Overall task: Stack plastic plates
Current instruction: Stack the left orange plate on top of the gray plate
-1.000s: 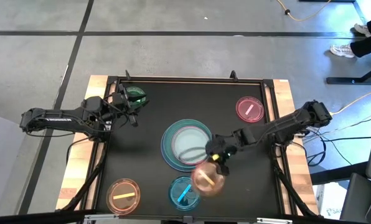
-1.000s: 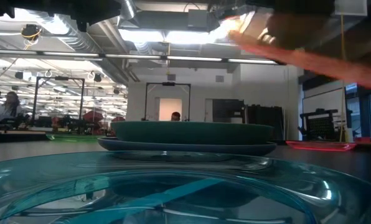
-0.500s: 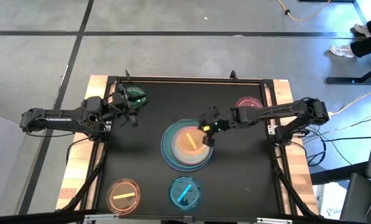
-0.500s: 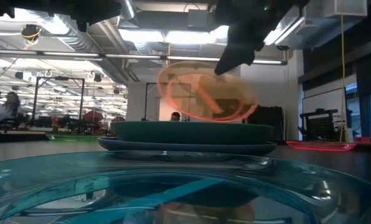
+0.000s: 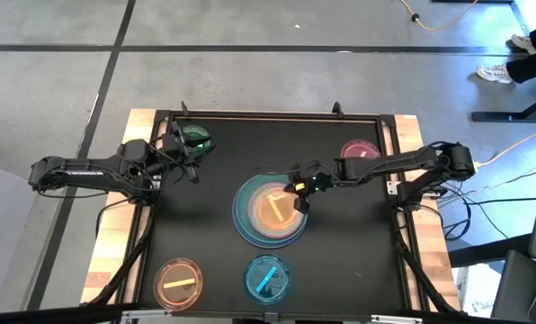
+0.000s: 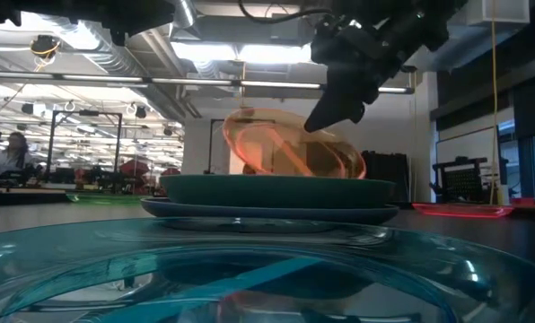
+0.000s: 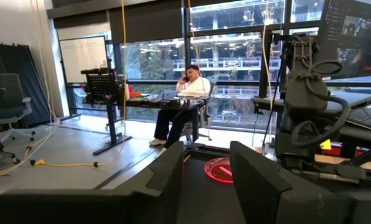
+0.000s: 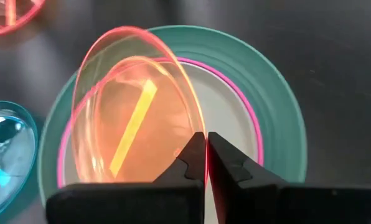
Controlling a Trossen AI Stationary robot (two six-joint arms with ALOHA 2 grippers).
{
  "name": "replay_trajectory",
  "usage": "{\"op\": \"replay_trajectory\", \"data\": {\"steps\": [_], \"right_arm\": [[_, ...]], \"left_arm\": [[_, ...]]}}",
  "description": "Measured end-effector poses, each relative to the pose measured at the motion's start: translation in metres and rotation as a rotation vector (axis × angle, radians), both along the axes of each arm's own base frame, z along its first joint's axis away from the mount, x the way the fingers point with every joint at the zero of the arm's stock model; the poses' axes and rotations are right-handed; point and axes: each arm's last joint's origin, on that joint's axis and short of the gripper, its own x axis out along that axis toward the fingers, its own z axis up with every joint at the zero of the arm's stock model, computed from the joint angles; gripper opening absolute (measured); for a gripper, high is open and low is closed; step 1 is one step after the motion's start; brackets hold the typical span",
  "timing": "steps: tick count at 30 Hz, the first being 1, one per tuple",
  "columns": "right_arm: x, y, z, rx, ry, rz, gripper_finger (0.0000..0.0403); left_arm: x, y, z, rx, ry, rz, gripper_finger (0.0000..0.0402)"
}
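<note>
A stack of large plates [image 5: 270,211] sits mid-table: blue at the bottom, then teal [image 8: 279,112], pink and pale grey-green [image 8: 226,118]. My right gripper [image 5: 299,194] is above the stack's right side, shut on a small translucent orange plate [image 8: 136,124] with a yellow stripe. In the low view this orange plate [image 6: 290,148] is tilted over the stack [image 6: 267,193]. My left gripper [image 5: 183,155] waits open at the table's far left, beside a small green plate [image 5: 196,138]. My right gripper pinches the orange plate's rim [image 8: 199,138] between its two fingers, on the side toward the table's right. The fingers [image 6: 326,115] slant down from above and from the right. The plate is tilted, its held side high and its far side low over the top plate; whether it touches there I cannot tell.
Small translucent plates lie flat around the stack: a pink one [image 5: 361,151] far right, partly under my right arm, an orange one [image 5: 178,281] near left, and a blue one [image 5: 267,277] at the near edge, filling the low view's foreground [image 6: 249,269]. People sit in the room beyond.
My right gripper has carried the orange plate from above the near edge, by the blue plate, toward the far side to above the stack. It has then lowered it somewhat. The plate has stayed tilted in the shut fingers.
</note>
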Motion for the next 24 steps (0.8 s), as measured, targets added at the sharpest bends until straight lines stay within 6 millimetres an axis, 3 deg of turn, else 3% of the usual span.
{"op": "replay_trajectory", "data": {"steps": [16,24], "right_arm": [[0.001,0.000,-0.017,0.012,0.008,-0.003,0.0009],[0.006,-0.001,-0.036,-0.017,0.065,-0.008,0.0090]], "left_arm": [[0.000,0.000,0.000,0.000,0.000,0.000,0.0124],[0.000,0.000,0.000,0.000,0.000,0.000,0.0124]]}}
